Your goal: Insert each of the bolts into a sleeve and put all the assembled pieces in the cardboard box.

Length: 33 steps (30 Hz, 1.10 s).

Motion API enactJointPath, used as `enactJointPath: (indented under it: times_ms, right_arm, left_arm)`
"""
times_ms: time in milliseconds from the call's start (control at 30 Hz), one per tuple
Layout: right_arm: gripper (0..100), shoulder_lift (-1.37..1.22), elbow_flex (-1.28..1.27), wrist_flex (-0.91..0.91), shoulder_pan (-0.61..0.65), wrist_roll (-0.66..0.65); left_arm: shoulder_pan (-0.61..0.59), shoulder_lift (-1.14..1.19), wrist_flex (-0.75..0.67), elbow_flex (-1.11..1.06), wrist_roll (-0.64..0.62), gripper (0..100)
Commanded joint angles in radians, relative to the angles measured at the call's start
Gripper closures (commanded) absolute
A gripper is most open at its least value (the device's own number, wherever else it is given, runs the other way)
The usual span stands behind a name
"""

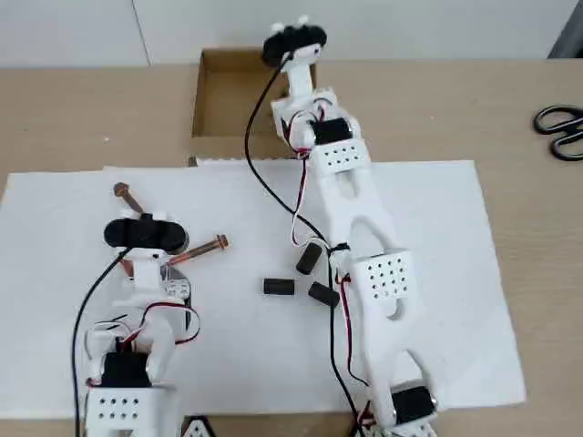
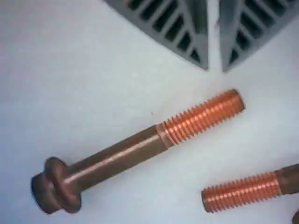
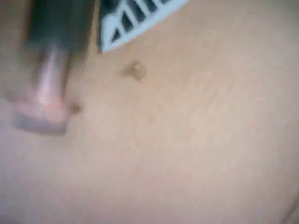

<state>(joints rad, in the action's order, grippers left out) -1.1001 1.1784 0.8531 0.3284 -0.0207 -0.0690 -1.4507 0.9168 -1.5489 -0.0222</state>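
Note:
Three copper bolts lie on the white sheet: one [image 2: 135, 151] just below my left gripper [image 2: 213, 63], which is shut and empty, and two more [image 2: 243, 191] beside it. From above, the left gripper [image 1: 146, 235] hovers between a bolt [image 1: 124, 193] and another bolt [image 1: 206, 248]. Three black sleeves [image 1: 310, 258], [image 1: 279, 286], [image 1: 322, 293] lie mid-sheet. My right gripper [image 1: 293, 41] is over the cardboard box [image 1: 211, 96]. Close by it, a bolt in a dark sleeve [image 3: 49, 70] hangs or rests at the brown box floor [image 3: 196, 140]; I cannot tell whether it is held.
The right arm [image 1: 364, 246] stretches across the sheet beside the sleeves. Scissors [image 1: 560, 132] lie at the table's right edge. The white paper sheet [image 1: 437, 218] covers most of the table's middle.

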Motion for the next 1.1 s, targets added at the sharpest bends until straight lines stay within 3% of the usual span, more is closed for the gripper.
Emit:
enactJointPath:
  times_ms: [0, 333, 567, 833, 1067]
  right_arm:
    - [82.0, 0.018, 0.14, 0.084, -0.01, 0.009]
    - [82.2, 0.018, 0.489, 0.526, -0.008, 0.014]
    - [82.3, 0.082, 0.497, 0.834, 0.004, 0.13]
    - [82.3, 0.179, 0.44, 0.849, 0.03, 0.183]
    - [82.3, 0.532, 0.017, 0.848, 0.031, 0.233]
  left_arm:
    - [-0.002, -0.005, -0.023, 0.007, 0.003, 99]
    - [-0.003, -0.005, -0.023, 0.007, 0.003, 99]
    - [-0.002, -0.005, -0.023, 0.007, 0.003, 99]
    - [-0.002, -0.005, -0.023, 0.007, 0.003, 99]
    - [-0.003, -0.005, -0.023, 0.007, 0.003, 99]
